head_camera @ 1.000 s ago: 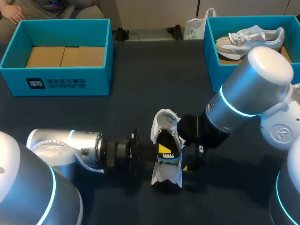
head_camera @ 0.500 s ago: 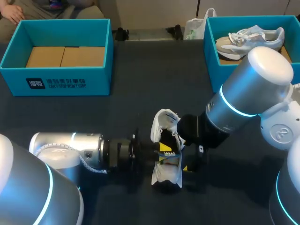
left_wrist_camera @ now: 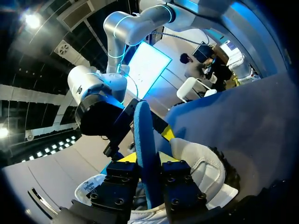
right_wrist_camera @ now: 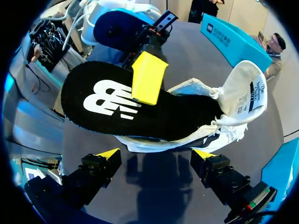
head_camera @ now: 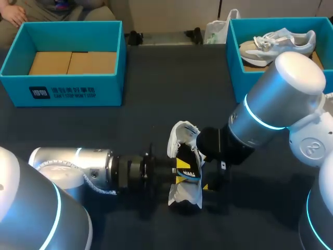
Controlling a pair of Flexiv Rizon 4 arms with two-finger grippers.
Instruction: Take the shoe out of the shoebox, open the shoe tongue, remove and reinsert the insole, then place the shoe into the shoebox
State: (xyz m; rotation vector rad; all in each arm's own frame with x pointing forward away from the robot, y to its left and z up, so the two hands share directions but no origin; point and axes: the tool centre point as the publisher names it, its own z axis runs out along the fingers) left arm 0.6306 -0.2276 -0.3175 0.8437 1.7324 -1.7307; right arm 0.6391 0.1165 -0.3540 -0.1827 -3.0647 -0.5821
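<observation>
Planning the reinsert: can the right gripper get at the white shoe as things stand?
Only partly. The right gripper is open, the white shoe just ahead of its fingers, but the insole, between the left gripper's fingers, is in front of much of the shoe.

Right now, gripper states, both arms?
Left gripper: closing on the insole.
Right gripper: open, holding nothing; the shoe lies just ahead of its tips.

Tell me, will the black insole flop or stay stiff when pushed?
Probably stiff: between the left pincer's fingers, not yet pinched, the insole does not droop. It looks thin edge-on, so likely light and may bend against the shoe.
</observation>
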